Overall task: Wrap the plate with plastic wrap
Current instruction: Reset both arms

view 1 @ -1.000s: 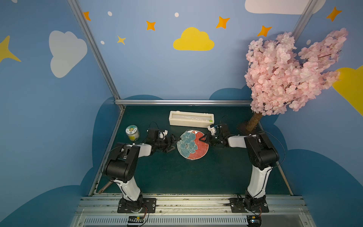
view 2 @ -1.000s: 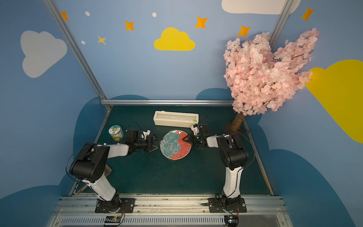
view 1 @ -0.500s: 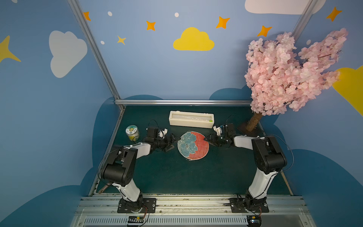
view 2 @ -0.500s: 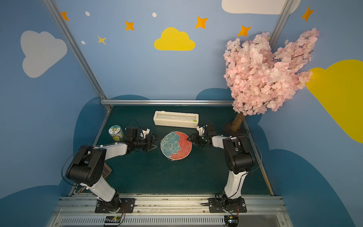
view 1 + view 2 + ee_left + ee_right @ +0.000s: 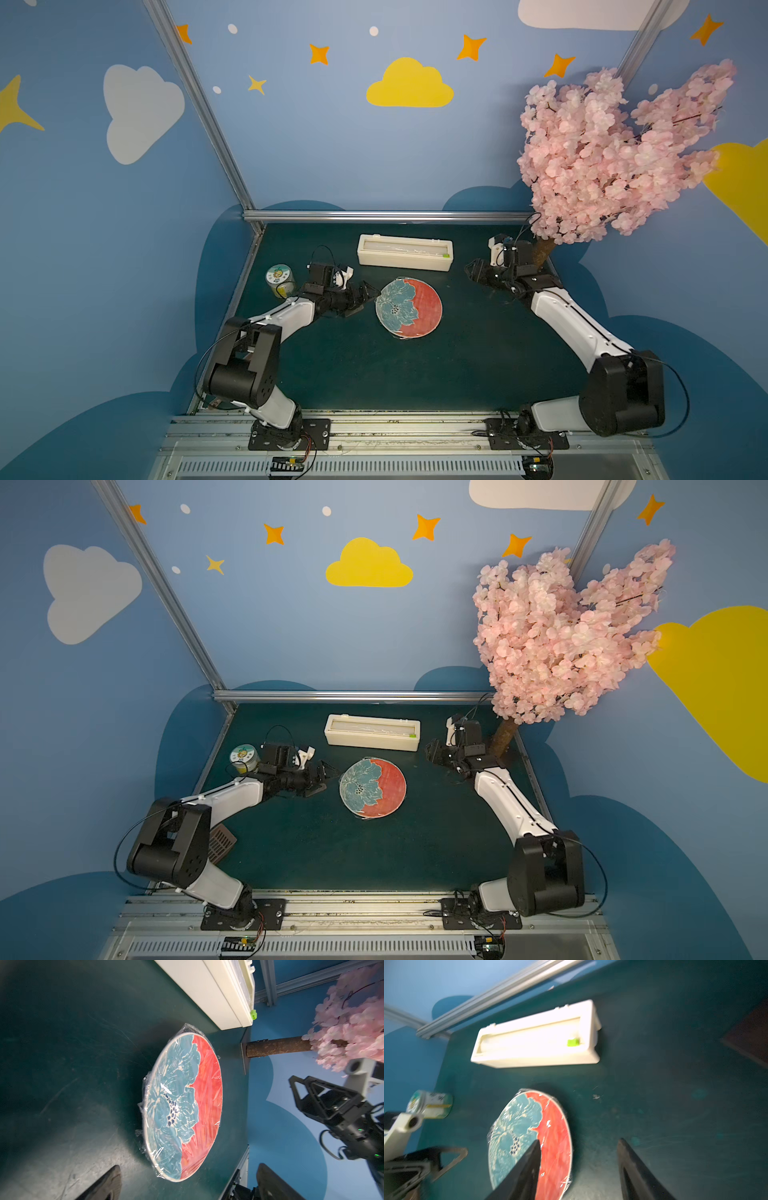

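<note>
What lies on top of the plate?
Clear plastic wrap covers the plate, bunched at its rim. Nothing else lies on it. The plate hides whether the wrap reaches beneath.

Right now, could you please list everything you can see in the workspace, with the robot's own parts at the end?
plate: one, coral-red and teal-blue with a flower, middle of the table
plastic wrap: one sheet, clear, over the plate, bunched at its rim
dispenser box: one, cream-white with a green slider, behind the plate, apart from it
jar: one, yellow-labelled, left side of the table
scoop: one, brown and slotted, left edge, partly hidden by the left arm
blossom tree: one, pink, back right corner
table: one, dark green
left gripper: one, black, open and empty, beside the plate's left edge
right gripper: one, black, open and empty, right of the plate, apart from it
</note>
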`<act>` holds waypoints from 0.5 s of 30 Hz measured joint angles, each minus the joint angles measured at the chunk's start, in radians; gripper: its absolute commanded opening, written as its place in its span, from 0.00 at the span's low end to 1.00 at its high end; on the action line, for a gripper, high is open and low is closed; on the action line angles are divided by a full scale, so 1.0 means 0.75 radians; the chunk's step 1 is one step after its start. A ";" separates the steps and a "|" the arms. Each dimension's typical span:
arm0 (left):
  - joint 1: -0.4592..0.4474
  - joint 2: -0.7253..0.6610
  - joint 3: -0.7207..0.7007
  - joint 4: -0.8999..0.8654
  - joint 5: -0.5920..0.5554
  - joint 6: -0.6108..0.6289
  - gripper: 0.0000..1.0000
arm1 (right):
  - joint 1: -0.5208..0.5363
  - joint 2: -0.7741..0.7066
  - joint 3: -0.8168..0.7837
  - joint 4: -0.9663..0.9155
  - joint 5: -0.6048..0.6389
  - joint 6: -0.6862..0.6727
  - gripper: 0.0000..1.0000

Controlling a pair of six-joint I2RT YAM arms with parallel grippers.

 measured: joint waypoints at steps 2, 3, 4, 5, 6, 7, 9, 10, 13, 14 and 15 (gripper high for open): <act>0.001 -0.024 0.000 -0.043 -0.042 0.044 1.00 | -0.005 -0.068 -0.061 0.015 0.155 -0.015 0.58; 0.001 -0.036 0.000 -0.054 -0.058 0.061 1.00 | -0.006 -0.087 -0.095 0.032 0.218 -0.020 0.57; 0.000 -0.047 0.000 -0.065 -0.076 0.076 1.00 | -0.007 -0.100 -0.134 0.053 0.278 -0.025 0.55; 0.000 -0.057 -0.001 -0.068 -0.091 0.089 1.00 | -0.009 -0.104 -0.181 0.084 0.337 -0.037 0.54; -0.002 -0.066 -0.001 -0.068 -0.103 0.094 1.00 | -0.012 -0.103 -0.223 0.108 0.384 -0.053 0.55; -0.003 -0.073 -0.003 -0.063 -0.113 0.100 1.00 | -0.014 -0.099 -0.273 0.146 0.425 -0.087 0.57; -0.008 -0.081 -0.010 -0.054 -0.128 0.104 1.00 | -0.019 -0.083 -0.371 0.226 0.485 -0.167 0.59; -0.010 -0.082 -0.016 -0.048 -0.132 0.103 1.00 | -0.019 -0.066 -0.416 0.266 0.519 -0.215 0.61; -0.019 -0.082 -0.037 -0.038 -0.136 0.103 1.00 | -0.027 0.004 -0.480 0.351 0.624 -0.300 0.74; -0.020 -0.082 -0.046 -0.033 -0.136 0.101 1.00 | -0.031 0.027 -0.498 0.393 0.655 -0.330 0.81; -0.023 -0.082 -0.051 -0.030 -0.135 0.097 1.00 | -0.036 0.043 -0.515 0.429 0.674 -0.350 0.93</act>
